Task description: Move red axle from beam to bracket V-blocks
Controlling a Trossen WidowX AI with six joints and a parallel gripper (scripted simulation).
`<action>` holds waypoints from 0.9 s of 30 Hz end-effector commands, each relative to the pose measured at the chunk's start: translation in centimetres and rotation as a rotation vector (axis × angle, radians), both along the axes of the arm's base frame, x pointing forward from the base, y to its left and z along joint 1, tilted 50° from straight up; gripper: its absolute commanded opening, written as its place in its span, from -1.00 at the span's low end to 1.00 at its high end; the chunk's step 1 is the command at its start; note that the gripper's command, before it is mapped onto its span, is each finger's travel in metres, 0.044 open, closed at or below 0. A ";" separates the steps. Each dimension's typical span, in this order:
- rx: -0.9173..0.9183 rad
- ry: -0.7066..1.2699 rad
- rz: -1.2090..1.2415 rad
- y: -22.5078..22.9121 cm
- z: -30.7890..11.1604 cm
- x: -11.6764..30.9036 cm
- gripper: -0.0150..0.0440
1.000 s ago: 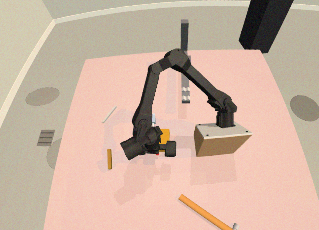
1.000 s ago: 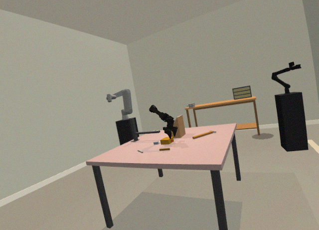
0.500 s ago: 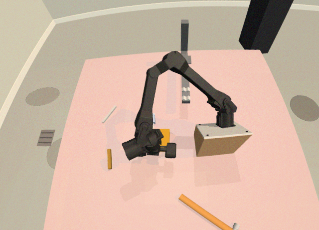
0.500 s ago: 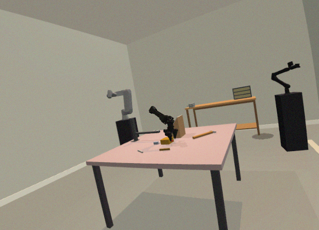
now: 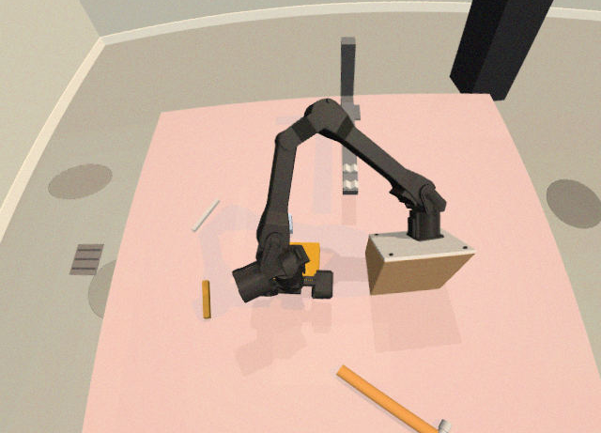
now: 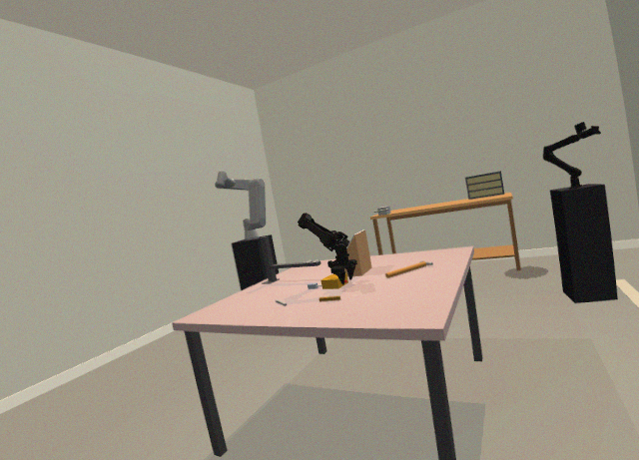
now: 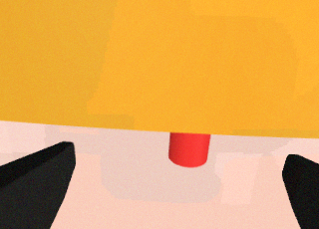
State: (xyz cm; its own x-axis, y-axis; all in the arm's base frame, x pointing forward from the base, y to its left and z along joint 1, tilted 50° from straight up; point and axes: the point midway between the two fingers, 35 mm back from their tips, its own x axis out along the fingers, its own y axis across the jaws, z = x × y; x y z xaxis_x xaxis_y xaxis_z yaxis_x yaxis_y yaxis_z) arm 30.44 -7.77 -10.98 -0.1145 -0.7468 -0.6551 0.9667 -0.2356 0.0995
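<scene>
The yellow-orange beam (image 5: 312, 259) (image 6: 330, 282) (image 7: 150, 60) lies on the table, partly under my arm in the top view. A short end of the red axle (image 7: 188, 149) sticks out of its near side. My gripper (image 6: 345, 280) (image 7: 181, 160) is open, with one finger on each side of the axle end and a gap to both. In the top view the arm hides the fingertips and the axle. The dark bracket (image 5: 347, 69) (image 6: 297, 264) holds a level bar above the table, with two empty pale V-blocks (image 5: 349, 168) near its free end.
An orange-handled hammer (image 5: 388, 399) (image 6: 407, 268), an ochre bar (image 5: 206, 300) (image 6: 329, 298) and a thin pale rod (image 5: 206, 215) (image 6: 280, 302) lie on the table. A small light-blue piece (image 5: 290, 224) (image 6: 312, 285) is beside the beam. My arm stands on a wooden pedestal (image 5: 417, 275).
</scene>
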 end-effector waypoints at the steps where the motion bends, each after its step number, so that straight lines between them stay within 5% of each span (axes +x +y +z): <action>1: 0.000 0.000 0.000 0.0 0.0 0.0 0.64; 12: 0.000 0.000 0.000 0.0 0.0 0.0 -0.33; 27: 0.001 0.000 0.000 0.3 -0.4 0.2 -0.49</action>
